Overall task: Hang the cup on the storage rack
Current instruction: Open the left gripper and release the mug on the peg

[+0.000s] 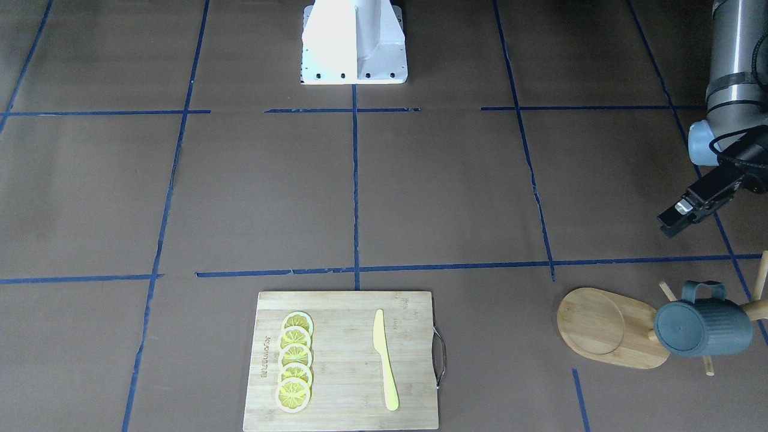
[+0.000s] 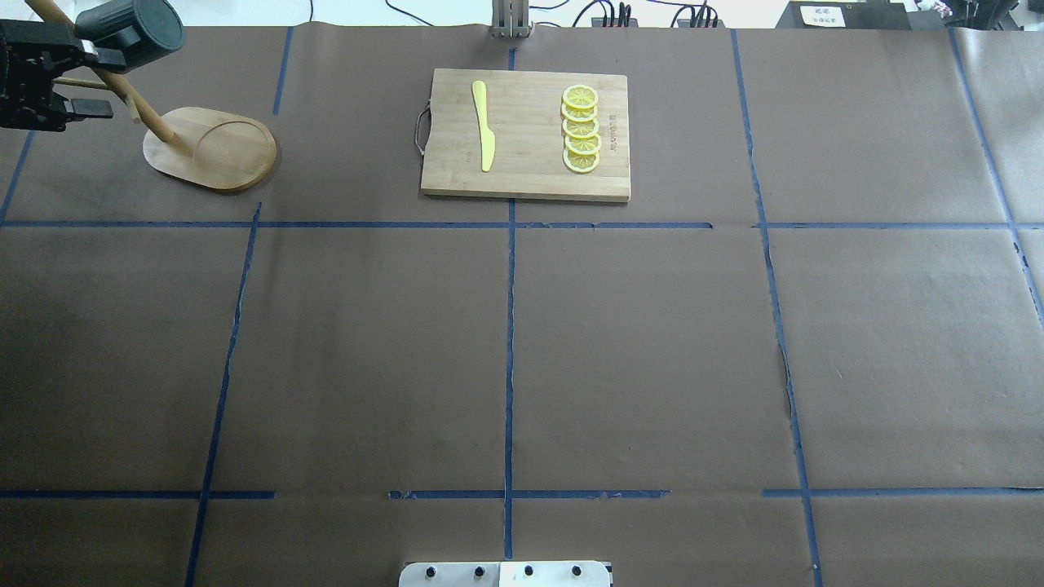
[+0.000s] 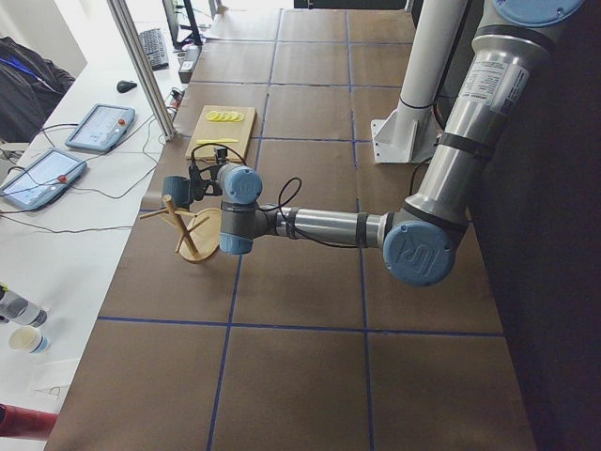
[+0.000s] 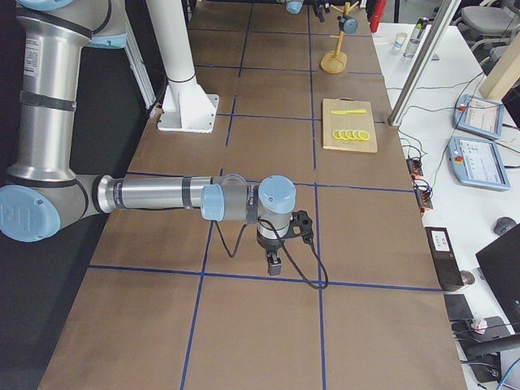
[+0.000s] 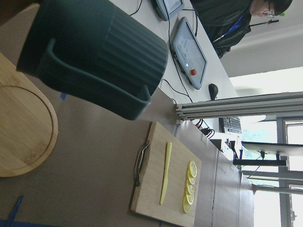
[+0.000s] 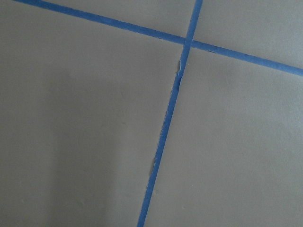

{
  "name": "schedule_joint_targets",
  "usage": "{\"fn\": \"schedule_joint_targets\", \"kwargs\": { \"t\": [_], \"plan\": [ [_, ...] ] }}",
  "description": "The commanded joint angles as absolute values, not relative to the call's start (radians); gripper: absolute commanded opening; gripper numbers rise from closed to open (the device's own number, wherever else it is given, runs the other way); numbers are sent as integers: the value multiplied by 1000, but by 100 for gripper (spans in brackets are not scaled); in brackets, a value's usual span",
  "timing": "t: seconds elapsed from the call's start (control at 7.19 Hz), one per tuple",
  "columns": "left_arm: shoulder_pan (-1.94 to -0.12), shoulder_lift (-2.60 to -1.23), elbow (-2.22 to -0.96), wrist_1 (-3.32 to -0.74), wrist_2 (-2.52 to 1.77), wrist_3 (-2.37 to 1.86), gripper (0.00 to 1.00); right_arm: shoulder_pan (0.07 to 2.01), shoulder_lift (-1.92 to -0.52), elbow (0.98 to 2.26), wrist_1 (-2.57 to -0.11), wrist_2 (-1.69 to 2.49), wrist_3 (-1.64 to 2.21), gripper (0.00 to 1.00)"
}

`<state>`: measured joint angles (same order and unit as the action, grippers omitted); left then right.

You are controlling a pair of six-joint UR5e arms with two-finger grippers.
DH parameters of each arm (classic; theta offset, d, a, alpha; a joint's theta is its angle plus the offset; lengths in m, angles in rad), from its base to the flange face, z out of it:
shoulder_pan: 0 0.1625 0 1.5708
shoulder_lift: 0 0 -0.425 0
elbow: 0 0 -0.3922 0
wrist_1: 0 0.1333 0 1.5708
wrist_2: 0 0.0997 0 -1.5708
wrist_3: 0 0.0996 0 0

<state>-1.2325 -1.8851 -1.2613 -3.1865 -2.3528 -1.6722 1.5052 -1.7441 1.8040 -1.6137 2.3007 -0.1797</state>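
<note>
The dark blue-grey ribbed cup [image 1: 702,327] hangs on its side from a peg of the bamboo storage rack [image 1: 600,327], with the peg inside its mouth and its squared handle free. It also shows in the overhead view [image 2: 134,28] above the rack's oval base [image 2: 212,151], and fills the upper left of the left wrist view [image 5: 104,52]. My left gripper [image 1: 673,225] is open and empty, a short way back from the cup and not touching it; the overhead view shows it [image 2: 102,81] beside the pole. My right gripper [image 4: 272,264] hangs low over bare table far from the rack, and it is open.
A rectangular bamboo cutting board [image 1: 348,390] lies at the table's middle on the operators' side. It carries several lemon slices [image 1: 294,360] and a yellow knife [image 1: 384,360]. The robot's white base [image 1: 354,42] stands at the opposite edge. Blue tape lines cross the brown table.
</note>
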Motion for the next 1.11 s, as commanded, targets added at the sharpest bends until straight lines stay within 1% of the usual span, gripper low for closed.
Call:
{"fn": "schedule_joint_targets", "kwargs": {
  "t": [0.0, 0.28, 0.97],
  "plan": [
    [-1232, -1830, -1262, -3087, -2355, -1316, 100, 1505, -1744, 1802, -1614, 2301, -179, 100],
    [-1241, -1781, -1262, -2983, -2355, -1019, 100, 1505, -1744, 1802, -1614, 2301, -179, 100],
    [-1382, -1756, -1266, -2580, -2338, -317, 100, 1505, -1744, 1802, -1614, 2301, -179, 100]
  ]
}}
